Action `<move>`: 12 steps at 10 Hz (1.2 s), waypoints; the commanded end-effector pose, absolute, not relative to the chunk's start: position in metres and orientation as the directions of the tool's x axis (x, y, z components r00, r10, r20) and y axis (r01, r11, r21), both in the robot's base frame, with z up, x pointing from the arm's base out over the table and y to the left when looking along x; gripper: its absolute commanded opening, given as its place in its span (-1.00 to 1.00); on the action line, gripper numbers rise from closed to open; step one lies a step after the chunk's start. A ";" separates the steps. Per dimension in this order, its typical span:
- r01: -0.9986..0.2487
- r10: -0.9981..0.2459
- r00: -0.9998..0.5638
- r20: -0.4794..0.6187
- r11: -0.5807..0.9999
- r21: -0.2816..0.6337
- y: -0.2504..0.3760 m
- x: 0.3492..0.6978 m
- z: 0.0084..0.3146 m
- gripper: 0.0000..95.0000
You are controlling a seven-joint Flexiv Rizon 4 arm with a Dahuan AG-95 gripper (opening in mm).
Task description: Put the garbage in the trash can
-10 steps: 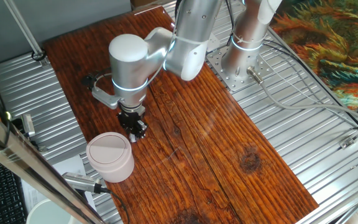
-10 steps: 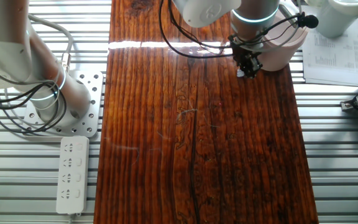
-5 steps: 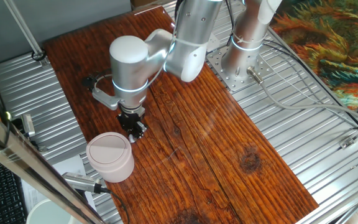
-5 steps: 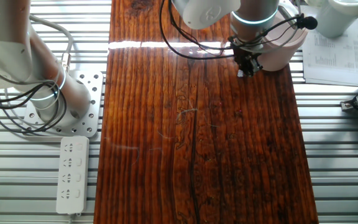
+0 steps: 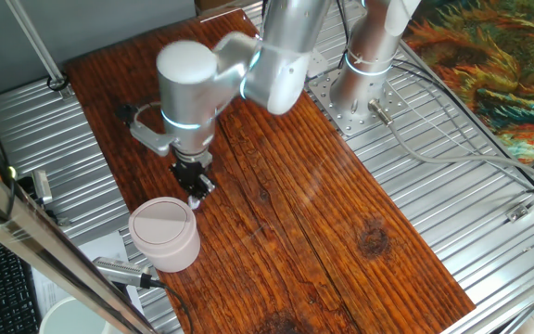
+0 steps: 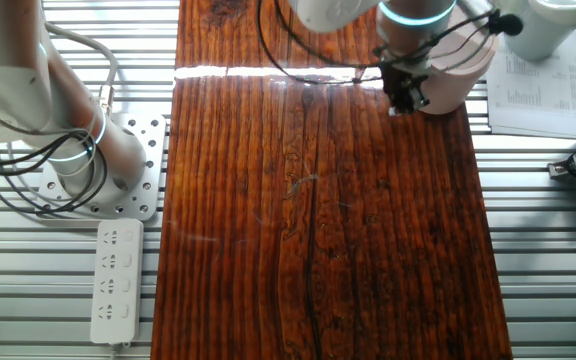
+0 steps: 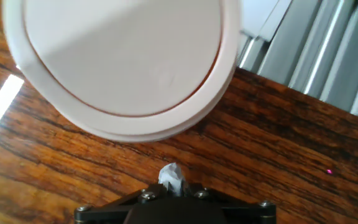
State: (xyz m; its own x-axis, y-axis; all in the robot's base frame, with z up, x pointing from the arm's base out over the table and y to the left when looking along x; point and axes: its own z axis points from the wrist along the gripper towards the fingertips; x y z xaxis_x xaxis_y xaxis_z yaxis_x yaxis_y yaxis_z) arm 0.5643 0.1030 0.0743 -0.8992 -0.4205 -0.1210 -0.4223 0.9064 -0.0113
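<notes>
My gripper (image 5: pixel 196 183) hangs just above the wooden table, right beside the trash can (image 5: pixel 163 234), a small pale pinkish-beige bin with a round swing lid. In the hand view the lid (image 7: pixel 120 56) fills the upper left, and a tiny white crumpled wad of garbage (image 7: pixel 171 178) sticks out between my shut fingers at the bottom edge. In the other fixed view my gripper (image 6: pixel 405 95) is at the bin's (image 6: pixel 458 80) near side. A second wad does not show in any view.
A plain white round container (image 6: pixel 554 25) and papers (image 6: pixel 533 90) lie beyond the bin. A tool with a cable (image 5: pixel 123 271) lies by the bin. The robot base (image 5: pixel 360 102) and ribbed metal surface surround the wooden board (image 5: pixel 286 213). A power strip (image 6: pixel 115 280) lies off the board.
My gripper has lifted off the table and shifted toward the trash can, with the white wad held in it. The bin has not moved.
</notes>
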 end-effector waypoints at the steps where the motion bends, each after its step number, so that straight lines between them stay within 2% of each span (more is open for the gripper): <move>1: -0.432 -0.430 -0.896 -0.108 0.902 -0.007 0.101 0.566 0.093 -1.00; 7: -0.448 -0.444 -0.893 -0.079 0.893 0.038 0.073 0.576 0.160 -1.00; 12: -0.404 -0.400 -0.913 -0.072 0.913 0.050 0.093 0.616 0.198 -1.00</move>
